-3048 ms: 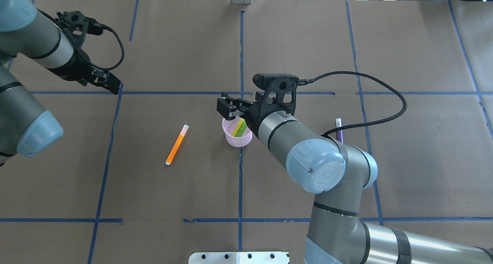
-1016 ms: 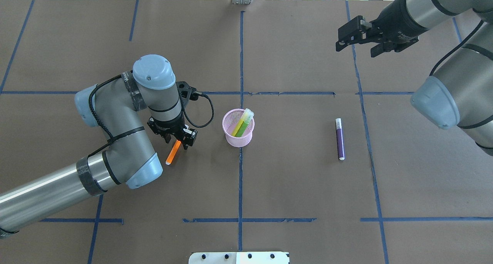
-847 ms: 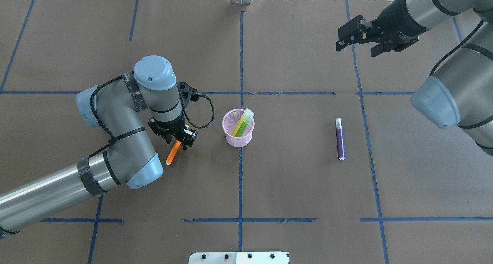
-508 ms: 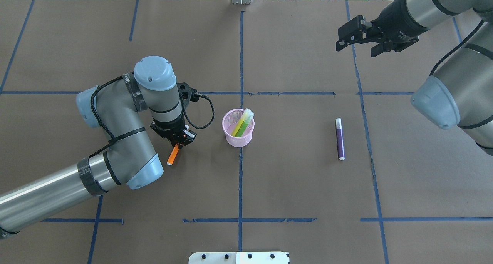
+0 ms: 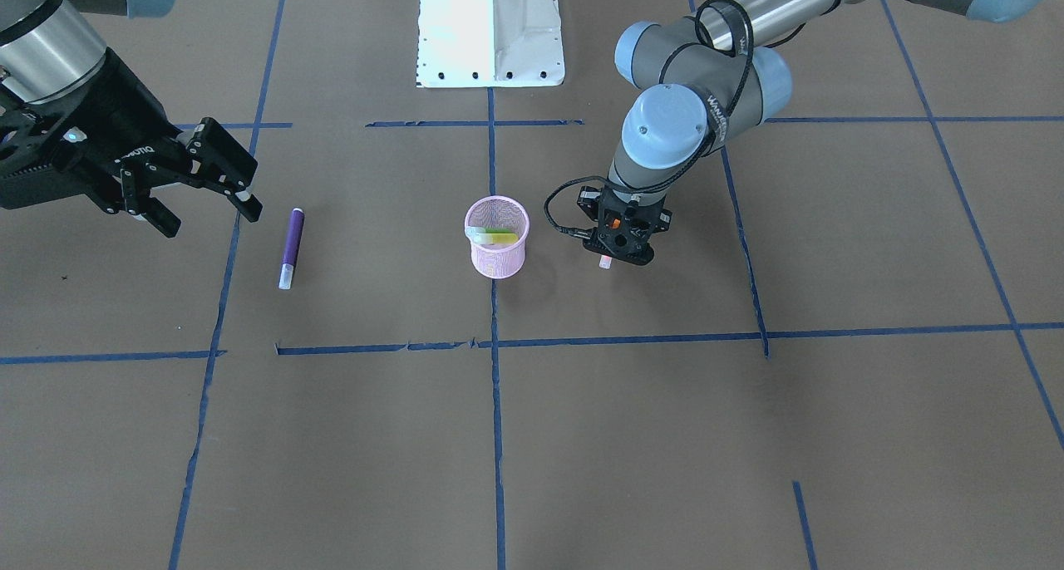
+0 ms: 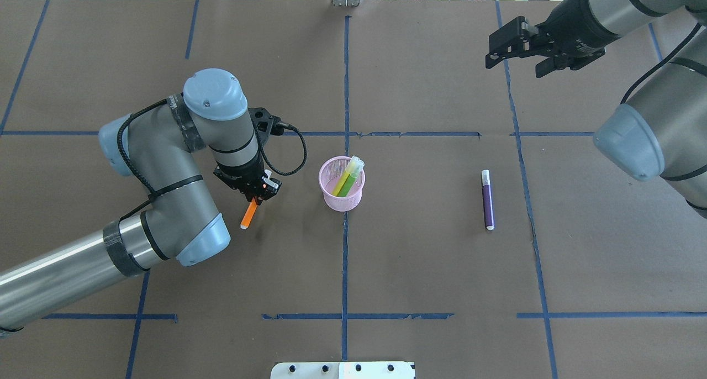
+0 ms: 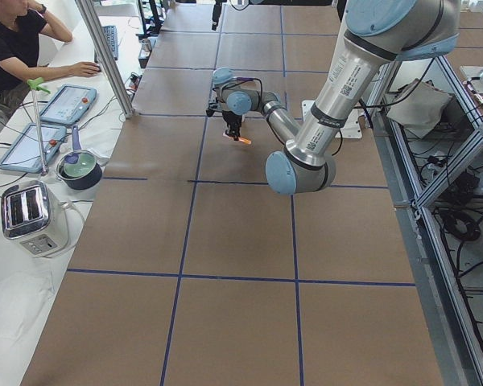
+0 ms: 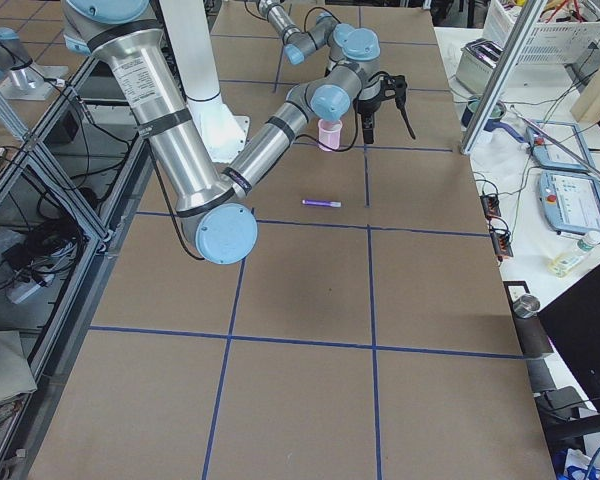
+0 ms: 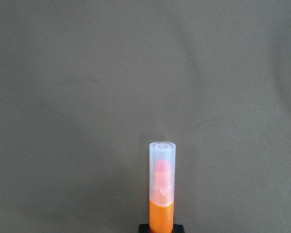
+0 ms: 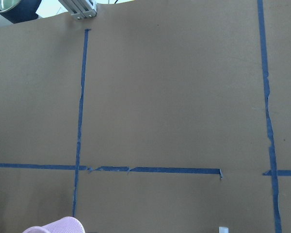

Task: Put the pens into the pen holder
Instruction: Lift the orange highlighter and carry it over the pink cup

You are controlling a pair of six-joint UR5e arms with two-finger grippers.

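Closed now, having straddled it a second ago: the left gripper [image 6: 256,195] pinches the slim orange pen [image 6: 248,215], apparently lifting. Next it needs carrying over the small pink wire-mesh cup [image 6: 341,201], green pen [image 6: 347,184] inside. The purple pen [image 6: 487,202] lies beyond; the right gripper [image 6: 513,68] hangs spread.

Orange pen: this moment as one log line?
left jaws shut on orange pen | green pen in pen holder | purple pen on table
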